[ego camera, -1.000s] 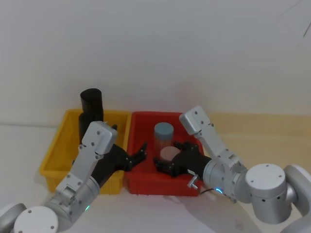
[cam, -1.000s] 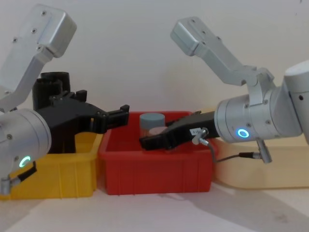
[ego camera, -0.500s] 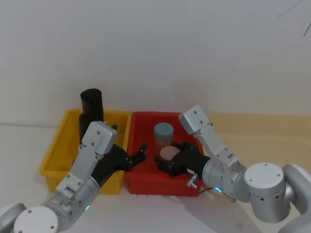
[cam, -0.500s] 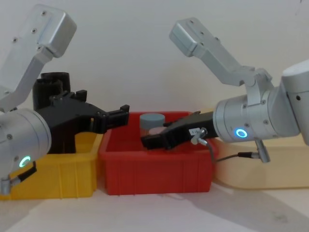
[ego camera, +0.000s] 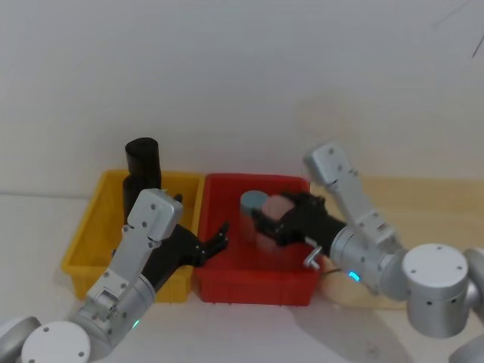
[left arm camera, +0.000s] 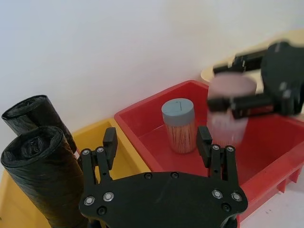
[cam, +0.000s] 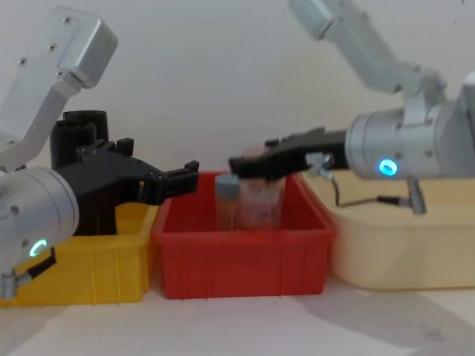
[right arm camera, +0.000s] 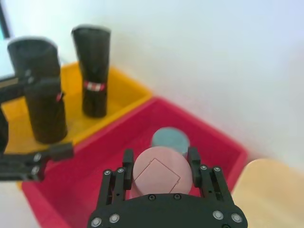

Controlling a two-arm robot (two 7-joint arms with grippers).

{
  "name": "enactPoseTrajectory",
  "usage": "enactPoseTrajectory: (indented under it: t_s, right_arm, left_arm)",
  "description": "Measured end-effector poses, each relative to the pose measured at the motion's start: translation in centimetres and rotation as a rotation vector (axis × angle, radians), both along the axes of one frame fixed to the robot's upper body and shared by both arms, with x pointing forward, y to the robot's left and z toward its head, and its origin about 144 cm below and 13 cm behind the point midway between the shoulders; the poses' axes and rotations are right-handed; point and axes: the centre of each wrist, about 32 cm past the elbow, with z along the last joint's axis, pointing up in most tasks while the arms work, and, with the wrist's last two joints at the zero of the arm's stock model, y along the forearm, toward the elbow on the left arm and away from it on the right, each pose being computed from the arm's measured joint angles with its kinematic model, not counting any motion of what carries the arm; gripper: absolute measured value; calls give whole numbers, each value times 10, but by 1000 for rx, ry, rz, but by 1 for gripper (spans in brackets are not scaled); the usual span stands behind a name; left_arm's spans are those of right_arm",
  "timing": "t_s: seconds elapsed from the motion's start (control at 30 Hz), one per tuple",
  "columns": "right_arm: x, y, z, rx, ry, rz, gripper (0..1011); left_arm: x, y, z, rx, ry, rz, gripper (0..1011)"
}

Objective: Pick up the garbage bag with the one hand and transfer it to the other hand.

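In the yellow bin, on the robot's left, the garbage bag stands upright and untouched, just beside a labelled roll of the same black film. The left pincer hangs spread wide near the seam between that bin and the red bin, gripping nothing. And look across: the right pincer is clenched on a pink-capped jar, holding it over the red bin. A grey-capped jar of what look like toothpicks stands inside that bin. Beyond sits a cream tub, its contents hidden. All three containers share the counter.

So the bag's pickup is not yet begun. My read on the roll is that it's light, tightly wound and firm enough to take a squeeze. The film will likely be slick, though, and may give a little under the pads. The best hold looks like a span across the cylinder at about mid-height, leaving the upper end free for the receiving pincer. The neighbouring roll stands close, so one finger will probably have to slip between them.
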Motion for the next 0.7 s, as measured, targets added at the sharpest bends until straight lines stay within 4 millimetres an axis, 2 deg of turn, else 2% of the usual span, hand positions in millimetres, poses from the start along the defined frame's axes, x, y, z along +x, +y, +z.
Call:
enactPoseTrajectory:
  t_s: [0.23,0.3,0.53,0.7]
  right_arm:
    - [-2,-17,19,60,-87,-43,671]
    - [-3,-28,28,81,-124,-74,671]
    - [-6,-54,37,97,-160,-149,672]
    - [-9,-72,36,83,-147,-202,672]
  left_arm:
    - [0,0,0,0,0,0,1000]
    - [0,0,0,0,0,0,1000]
    - [0,0,0,0,0,0,1000]
    - [0,0,0,0,0,0,1000]
